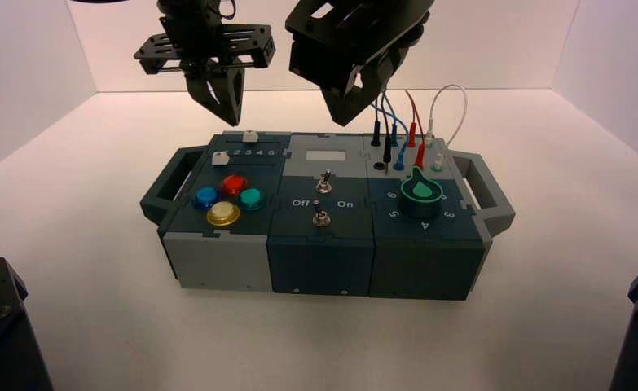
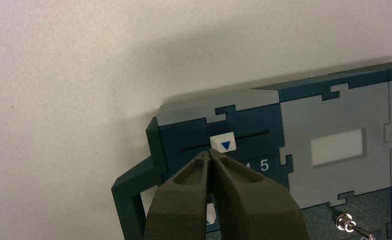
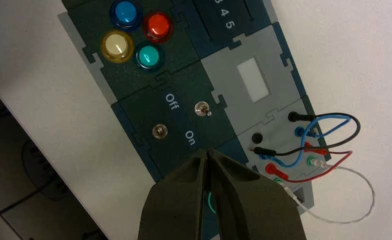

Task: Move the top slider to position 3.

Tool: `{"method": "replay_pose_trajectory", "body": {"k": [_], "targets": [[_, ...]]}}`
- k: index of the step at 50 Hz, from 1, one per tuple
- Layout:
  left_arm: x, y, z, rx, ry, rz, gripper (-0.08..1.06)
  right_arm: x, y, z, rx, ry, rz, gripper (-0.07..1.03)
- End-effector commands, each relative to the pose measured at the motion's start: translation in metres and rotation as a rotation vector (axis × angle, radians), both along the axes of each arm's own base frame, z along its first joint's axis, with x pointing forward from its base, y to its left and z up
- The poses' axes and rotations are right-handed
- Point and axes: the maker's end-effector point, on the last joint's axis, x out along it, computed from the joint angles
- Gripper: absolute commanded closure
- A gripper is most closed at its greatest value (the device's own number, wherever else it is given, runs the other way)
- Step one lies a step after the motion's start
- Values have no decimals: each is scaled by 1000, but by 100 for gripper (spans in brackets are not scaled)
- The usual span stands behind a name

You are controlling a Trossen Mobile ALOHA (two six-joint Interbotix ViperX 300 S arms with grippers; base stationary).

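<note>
The top slider's small white knob [image 1: 251, 137] [image 2: 223, 143] carries a blue triangle and sits on a thin slot at the back of the box's left module. Below it runs the printed row of digits with the 3 [image 1: 249, 152]. In the left wrist view only 4 and 5 show, because the fingers hide the rest. My left gripper [image 1: 229, 116] [image 2: 210, 152] is shut and empty, with its tips just beside the knob; whether they touch it I cannot tell. My right gripper [image 1: 344, 120] [image 3: 207, 151] is shut and empty, hanging over the box's back right.
A second white slider knob [image 1: 219, 158] sits left of the digit row. Four round buttons [image 1: 227, 198], two toggle switches [image 1: 323, 181] marked Off and On, a green-rimmed dial [image 1: 422, 195] and plugged wires [image 1: 405, 130] fill the box's top. Handles [image 1: 490, 191] stick out at both ends.
</note>
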Motion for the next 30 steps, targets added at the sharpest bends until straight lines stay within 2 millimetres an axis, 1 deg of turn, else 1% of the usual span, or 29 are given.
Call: {"method": "replay_pose_trajectory", "body": {"k": [1, 13, 30], "targets": [[8, -4, 8, -18, -37, -5, 101, 0, 12, 13, 48, -13, 6, 98], [8, -5, -1, -7, -21, -9, 101, -1, 11, 12, 46, -11, 7, 98], [12, -7, -6, -7, -21, -9, 101, -1, 11, 12, 45, -11, 8, 98]]}}
